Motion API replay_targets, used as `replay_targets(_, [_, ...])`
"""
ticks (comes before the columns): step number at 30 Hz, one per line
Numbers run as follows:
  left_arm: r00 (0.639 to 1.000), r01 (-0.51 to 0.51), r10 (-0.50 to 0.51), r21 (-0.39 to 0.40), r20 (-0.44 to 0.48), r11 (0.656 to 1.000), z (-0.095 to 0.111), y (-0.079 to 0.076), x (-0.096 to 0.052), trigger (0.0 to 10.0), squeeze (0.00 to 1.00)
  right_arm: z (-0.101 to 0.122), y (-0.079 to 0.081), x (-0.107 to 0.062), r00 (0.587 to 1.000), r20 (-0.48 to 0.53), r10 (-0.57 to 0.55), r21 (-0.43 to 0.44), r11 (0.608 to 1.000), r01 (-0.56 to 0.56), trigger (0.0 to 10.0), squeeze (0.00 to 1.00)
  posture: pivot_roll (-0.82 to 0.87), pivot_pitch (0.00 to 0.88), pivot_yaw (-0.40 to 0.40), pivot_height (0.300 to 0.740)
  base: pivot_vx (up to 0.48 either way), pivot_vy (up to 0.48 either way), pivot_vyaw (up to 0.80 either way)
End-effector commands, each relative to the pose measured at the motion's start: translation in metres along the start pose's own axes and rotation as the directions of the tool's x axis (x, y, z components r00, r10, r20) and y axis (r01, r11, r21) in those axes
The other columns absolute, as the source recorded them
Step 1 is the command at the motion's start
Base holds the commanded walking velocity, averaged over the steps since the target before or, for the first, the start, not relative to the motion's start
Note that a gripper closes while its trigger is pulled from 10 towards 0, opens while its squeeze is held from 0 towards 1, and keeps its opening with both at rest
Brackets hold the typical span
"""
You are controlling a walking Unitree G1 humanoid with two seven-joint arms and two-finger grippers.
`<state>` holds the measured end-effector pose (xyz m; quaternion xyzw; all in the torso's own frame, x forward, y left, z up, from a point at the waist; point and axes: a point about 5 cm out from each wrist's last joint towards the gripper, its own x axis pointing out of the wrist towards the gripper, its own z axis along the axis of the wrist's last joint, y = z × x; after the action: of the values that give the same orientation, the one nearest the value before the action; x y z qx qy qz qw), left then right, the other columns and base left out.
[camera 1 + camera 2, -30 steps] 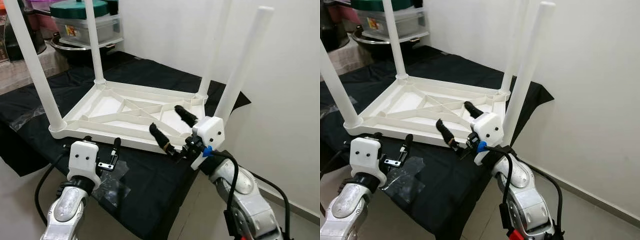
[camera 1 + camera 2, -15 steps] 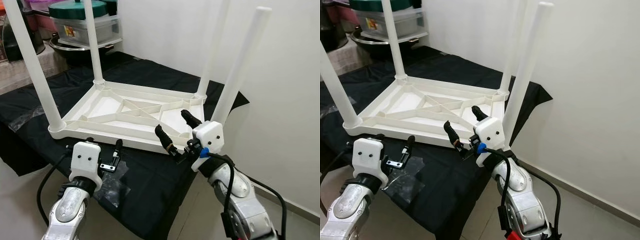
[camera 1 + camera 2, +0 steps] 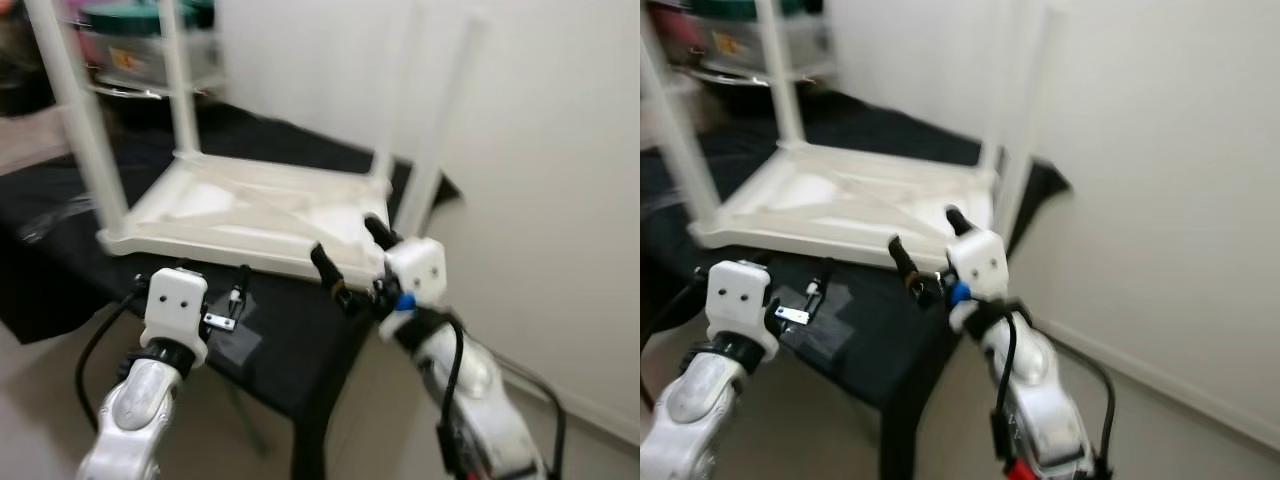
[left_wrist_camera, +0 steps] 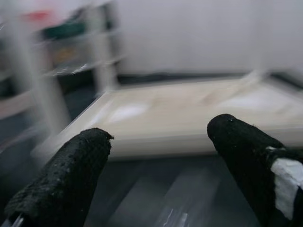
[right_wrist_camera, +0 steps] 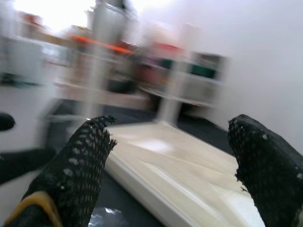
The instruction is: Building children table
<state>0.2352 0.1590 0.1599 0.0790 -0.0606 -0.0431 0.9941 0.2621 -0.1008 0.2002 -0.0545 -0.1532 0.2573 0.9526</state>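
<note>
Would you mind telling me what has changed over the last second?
The now views are blurred and shifted, so the camera moved. The right gripper barely moved and is still at the upturned table's near right corner, open and empty. The left gripper stays open before the near edge; the table stayed put.

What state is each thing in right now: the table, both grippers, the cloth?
White children's table: upside down on the black cloth, four legs pointing up.
Left gripper: open, holding nothing, in front of the table's near edge.
Right gripper: open, holding nothing, at the table's near right corner; contact cannot be told.
Black cloth: spread under the table, hanging over the front edge.
</note>
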Motion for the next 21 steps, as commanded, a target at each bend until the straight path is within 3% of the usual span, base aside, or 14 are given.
replay_targets(1, [1.0, 0.015, -0.015, 0.011, 0.013, 1.0, 0.004, -0.002, 0.004, 10.0, 0.0, -0.002, -0.003, -0.001, 1.0, -0.01, -0.012, -0.002, 1.0, 0.012, 10.0, 0.0, 0.04, 0.0, -0.083, 0.74, 0.0, -0.48, 0.0])
replay_targets(13, [1.0, 0.019, -0.019, 0.025, 0.005, 1.0, 0.002, -0.003, 0.004, 10.0, 0.0, -0.003, -0.007, -0.002, 0.998, -0.017, -0.064, 0.005, 0.998, 0.064, 10.0, 0.0, 0.04, 0.0, -0.085, 0.74, 0.0, 0.0, 0.0])
replay_targets(21, [1.0, 0.022, -0.022, 0.029, 0.0, 0.999, 0.0, -0.004, 0.005, 10.0, 0.0, -0.003, -0.016, -0.004, 0.994, -0.022, -0.112, 0.006, 0.994, 0.112, 10.0, 0.0, 0.03, 0.0, -0.082, 0.74, 0.0, -0.48, 0.0])
